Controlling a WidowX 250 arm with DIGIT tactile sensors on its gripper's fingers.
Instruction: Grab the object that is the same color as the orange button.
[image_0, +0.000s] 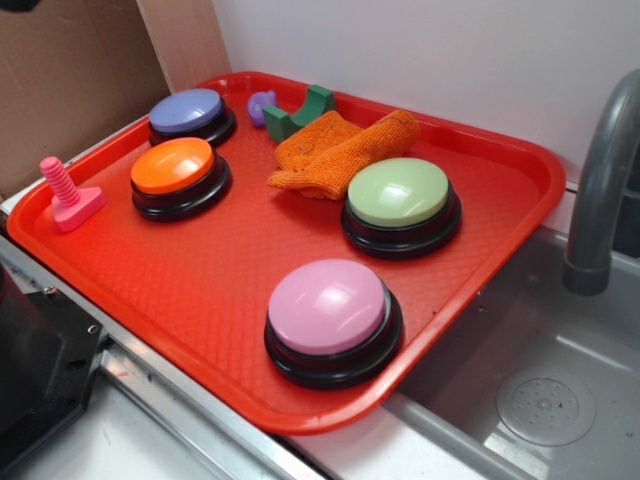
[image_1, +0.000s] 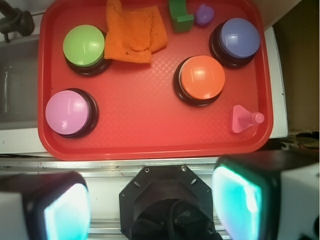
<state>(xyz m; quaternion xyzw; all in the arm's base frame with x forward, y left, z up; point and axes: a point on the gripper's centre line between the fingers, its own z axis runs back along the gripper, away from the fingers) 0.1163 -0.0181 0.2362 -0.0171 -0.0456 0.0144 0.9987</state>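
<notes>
1. Orange is the matching colour. End effector (image_1: 152, 200) hangs wide apart and empty over the bench edge, well short of the tray (image_1: 150, 130).
2. Mid-tray: orange button (image_1: 202, 77), the colour reference only.
3. Far side: rag (image_1: 131, 35), crumpled flat between green button (image_1: 84, 46) and green block (image_1: 180, 16); untouched.

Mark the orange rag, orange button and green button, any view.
orange rag (image_0: 335, 160), exterior view, middle of the folded cloth
orange button (image_1: 202, 77), wrist view, top of dome
green button (image_0: 398, 192), exterior view, top of dome
</notes>
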